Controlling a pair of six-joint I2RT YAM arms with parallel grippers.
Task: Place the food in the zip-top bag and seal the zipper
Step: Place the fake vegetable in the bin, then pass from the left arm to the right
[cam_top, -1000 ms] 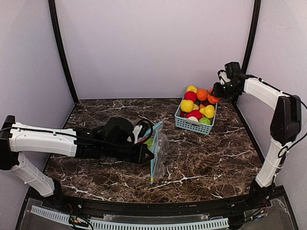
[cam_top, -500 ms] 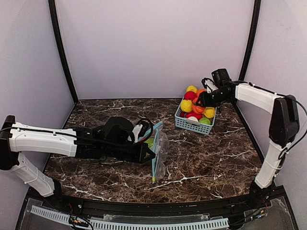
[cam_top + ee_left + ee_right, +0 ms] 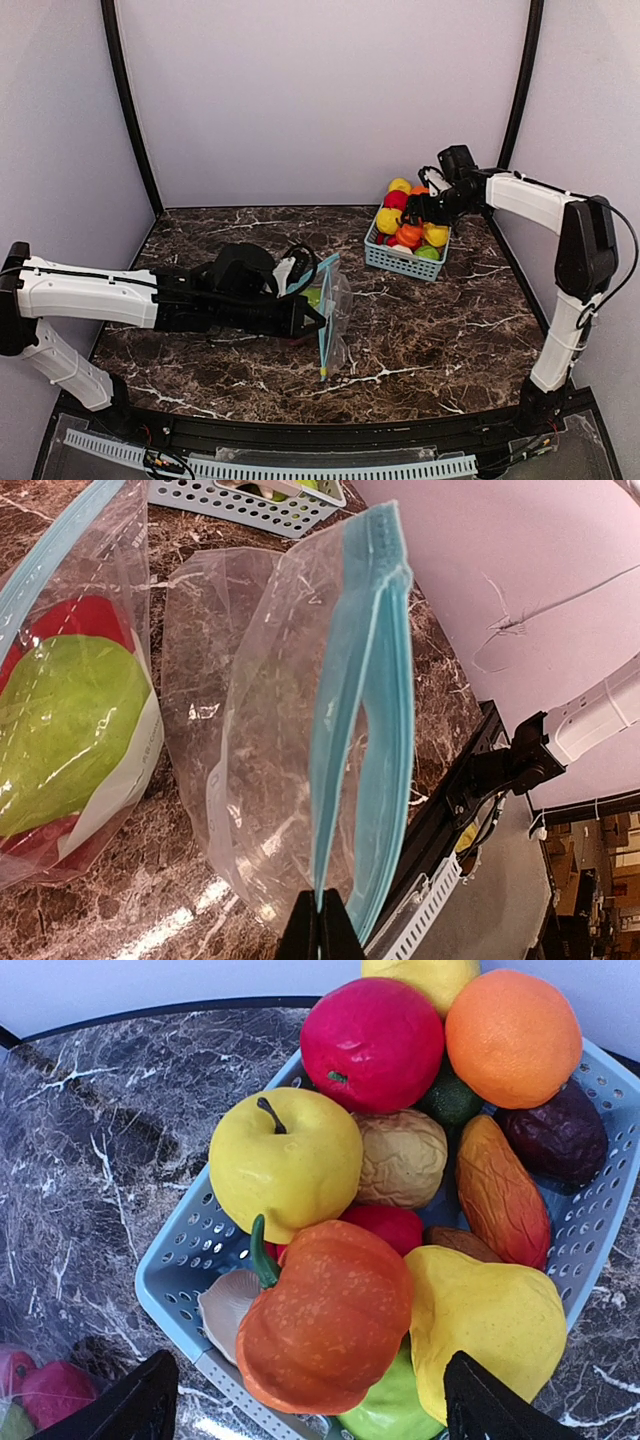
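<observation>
Left wrist alone shows it — jaws pinching zip-top bag (image 3: 268,742)

Bare worktop (image 3: 440,320) lies open between the basket (image 3: 400,262) and the upright bag (image 3: 338,300); piled fruits (image 3: 330,1320) fill the basket itself.

- A dark brown marble-patterned desk (image 3: 430,340), veined in white, is forming the floor of the enclosure.
- 3 plain, pale lilac walls are closing it in: a back wall (image 3: 320,100), a left wall (image 3: 55,150) and a right wall (image 3: 600,90).
- 2 black struts are rising at the back corners, a left strut (image 3: 128,100) and a right strut (image 3: 522,70), each leaning outward toward the top.
- A black rail (image 3: 350,432) is running along the desk's near edge, with a white slotted strip (image 3: 300,468) lying just below it.
- Soft, even light is filling the enclosure, and a bright glare (image 3: 180,925) is showing on the desk in the left wrist view.
</observation>
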